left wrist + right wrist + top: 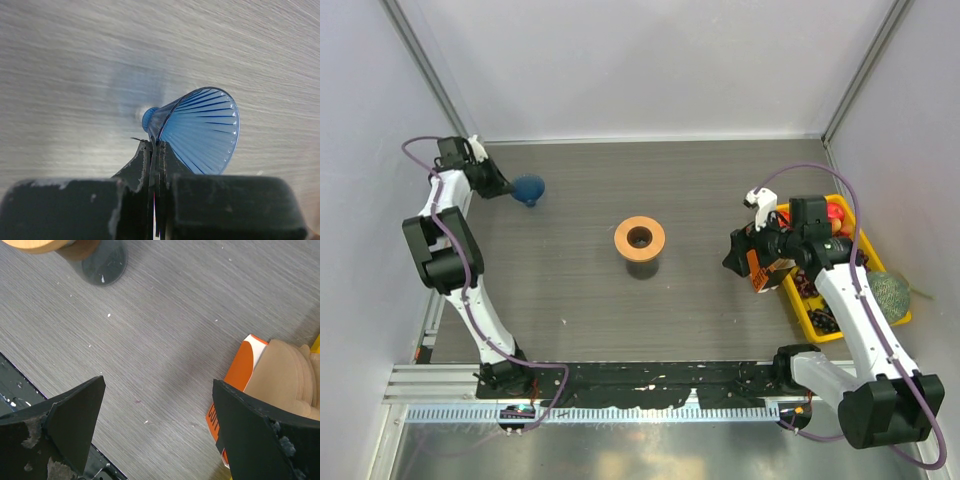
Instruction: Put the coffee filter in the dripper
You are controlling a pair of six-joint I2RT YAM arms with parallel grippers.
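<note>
The dripper's blue ribbed cone (528, 189) is held off the table at the far left by my left gripper (500, 186). In the left wrist view the gripper (156, 147) is shut on the cone's wall (202, 130). The dripper's wooden ring (639, 239) sits apart at the table's centre, on a dark jar (102, 260). My right gripper (738, 251) is open and empty, above the table left of an orange box (760, 272). In the right wrist view the gripper (160, 410) hangs beside tan coffee filters (285, 375) stacked in that box (240, 377).
A yellow tray (855, 300) of small items stands at the right edge, behind the orange box. A green-grey ball (890, 293) lies in it, at its right side. Walls close in the left, back and right sides.
</note>
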